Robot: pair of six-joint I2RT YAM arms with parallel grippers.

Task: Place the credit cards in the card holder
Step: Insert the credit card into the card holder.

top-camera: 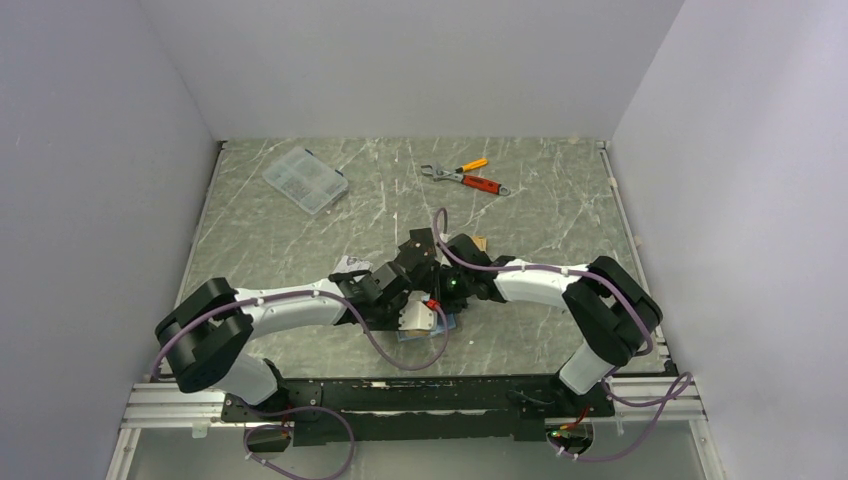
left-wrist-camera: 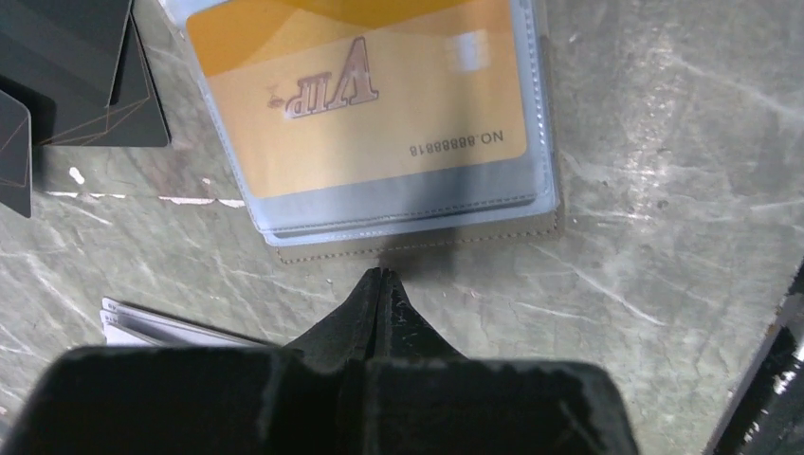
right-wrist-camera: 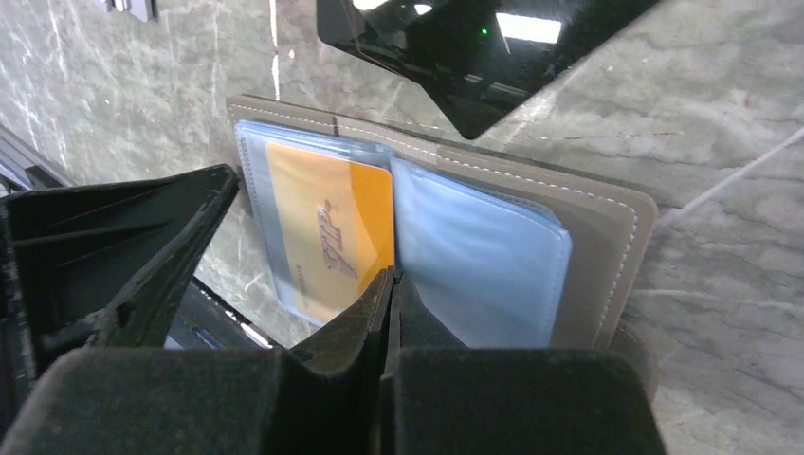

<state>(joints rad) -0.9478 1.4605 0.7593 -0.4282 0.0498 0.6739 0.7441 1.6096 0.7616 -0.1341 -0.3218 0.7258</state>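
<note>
Seeing the orange card [left-wrist-camera: 360,104] already sleeved in the open wallet [right-wrist-camera: 607,218] on the table [top-camera: 560,200], we judged step 1 done, w/ left gripper [left-wrist-camera: 382,275] & right gripper [right-wrist-camera: 391,280] pinched shut, empty, so next we'd need a black card [left-wrist-camera: 95,95] from beside it.

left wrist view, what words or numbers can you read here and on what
"VIP": on the orange-gold card in the clear sleeve of the card holder, upside down in this view.
"NO.88888816": same card, small print; the last digits are uncertain.
black cards: only thin lines, no readable text.
</note>
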